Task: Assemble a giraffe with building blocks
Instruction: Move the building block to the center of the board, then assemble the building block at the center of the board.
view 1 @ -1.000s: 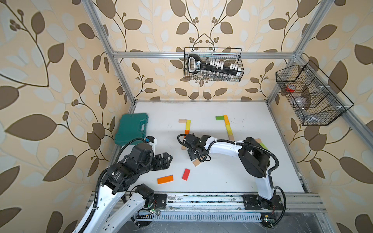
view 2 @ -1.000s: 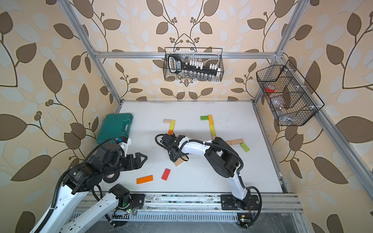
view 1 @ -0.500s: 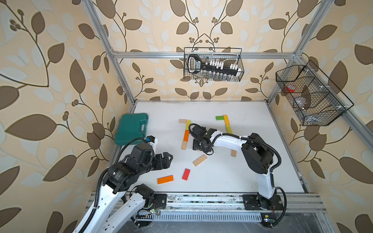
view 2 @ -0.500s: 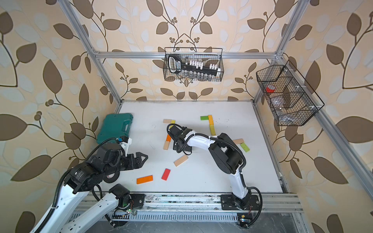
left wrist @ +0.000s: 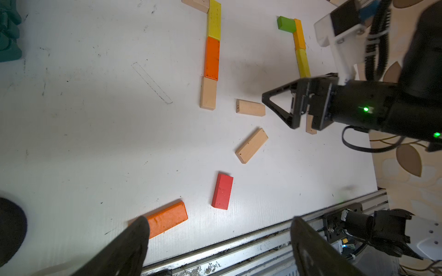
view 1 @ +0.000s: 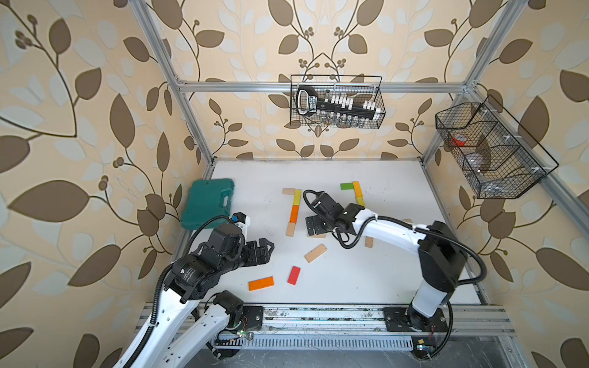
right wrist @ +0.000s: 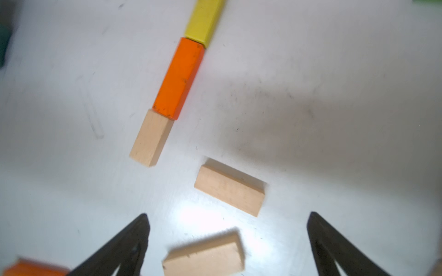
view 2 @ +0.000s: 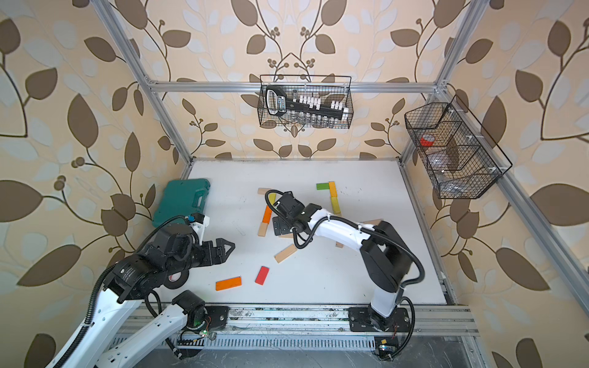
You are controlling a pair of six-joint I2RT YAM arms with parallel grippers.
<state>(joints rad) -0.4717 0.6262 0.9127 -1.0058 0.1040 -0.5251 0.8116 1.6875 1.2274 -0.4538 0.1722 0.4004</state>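
The building blocks lie flat on the white table. One line runs beige, yellow, orange, beige. A second line is green, orange, yellow. My right gripper hovers open just right of the first line's near beige block. A loose beige block lies ahead of its fingers, and another lies below, between them. My left gripper stands open near the front left, above the orange block and the red block.
A green plastic case lies at the table's left edge. More loose beige blocks lie at mid-table and under the right arm. Wire baskets hang on the back wall and right wall. A metal rail borders the front.
The right gripper moved from mid-table up to the first line. A beige block now lies loose to the right of that line's near end. Its jaws have spread wider. The left arm has not moved.
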